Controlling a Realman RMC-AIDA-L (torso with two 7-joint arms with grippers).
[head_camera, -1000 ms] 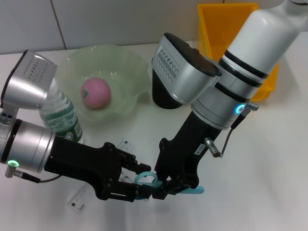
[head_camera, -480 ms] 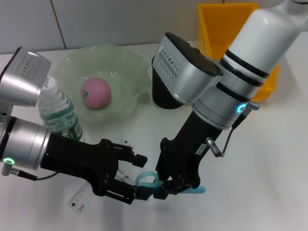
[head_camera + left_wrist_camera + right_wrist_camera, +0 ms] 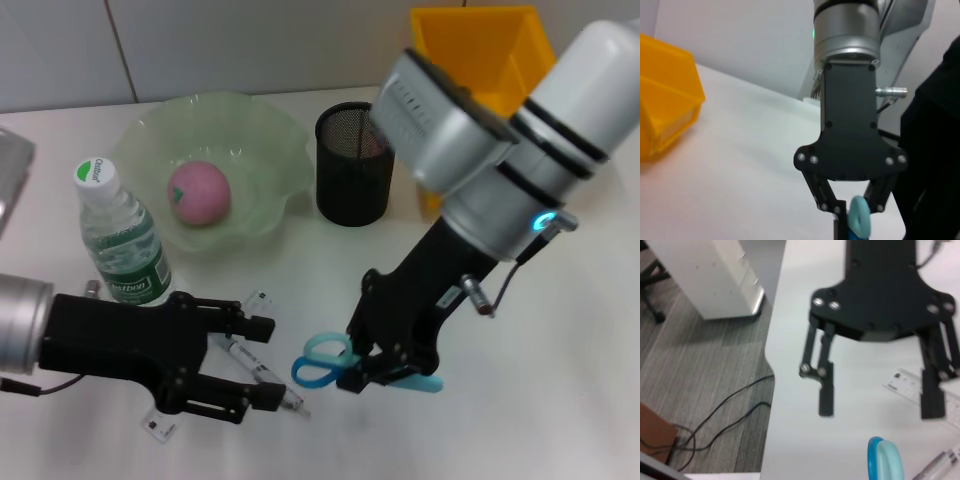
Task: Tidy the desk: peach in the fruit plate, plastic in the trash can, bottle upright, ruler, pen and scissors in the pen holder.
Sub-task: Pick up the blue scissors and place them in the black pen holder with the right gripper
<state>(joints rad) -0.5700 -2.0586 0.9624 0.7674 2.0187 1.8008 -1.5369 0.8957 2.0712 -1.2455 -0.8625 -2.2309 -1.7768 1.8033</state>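
Handoff looks done: right gripper (image 3: 385,368) now holds the scissors (image 3: 345,365) alone, jaws clamped at the middle, just by the loops, blue loops sticking out toward frame left. A second ago both grippers met at the scissors; now the left gripper (image 3: 268,362) has let go and backed off toward lower left, jaws spread wide and empty, well apart from the loops. The right wrist view confirms it: the left fingers (image 3: 826,394) stand apart with nothing between them.

The right arm has also swung, so the pen holder (image 3: 352,163) is uncovered at upper centre, and the trash can (image 3: 475,50) shows behind it at upper right.

Rest of the desk (image 3: 560,390):
- peach (image 3: 199,192) already in the fruit plate (image 3: 215,160), upper left
- bottle (image 3: 122,240) upright at left, just beside the plate
- pen (image 3: 258,372) flat on the desk at lower left, between the left jaws
- ruler (image 3: 165,415) probably the clear strip under the left gripper, mostly hidden, hard to confirm

No plastic scrap visible on the desk.

Meaning: the scissors are cleanly in one hand, and I'd judge the path up to the holder is open. Pen and ruler not yet stowed; the left gripper sits right over them.
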